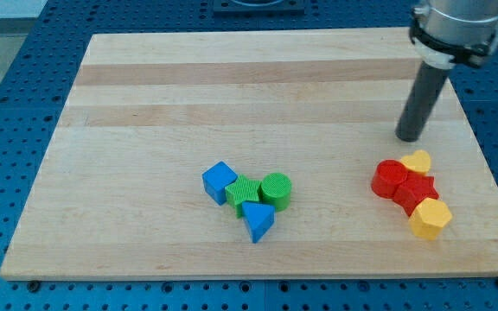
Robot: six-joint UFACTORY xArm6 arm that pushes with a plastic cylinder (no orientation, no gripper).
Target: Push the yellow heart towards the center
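Note:
The yellow heart (418, 161) lies at the view's right, touching the top right of a red round block (390, 178). My tip (409, 137) rests on the board just above the heart, slightly to its left, with a small gap between them. A red star (417, 189) sits below the heart, and a yellow hexagon (430, 218) sits below the star.
Near the view's bottom centre is a cluster: a blue cube (220, 181), a green ribbed block (243, 191), a green cylinder (276, 189) and a blue triangle (258, 221). The wooden board (232, 86) lies on a blue perforated table (15, 95).

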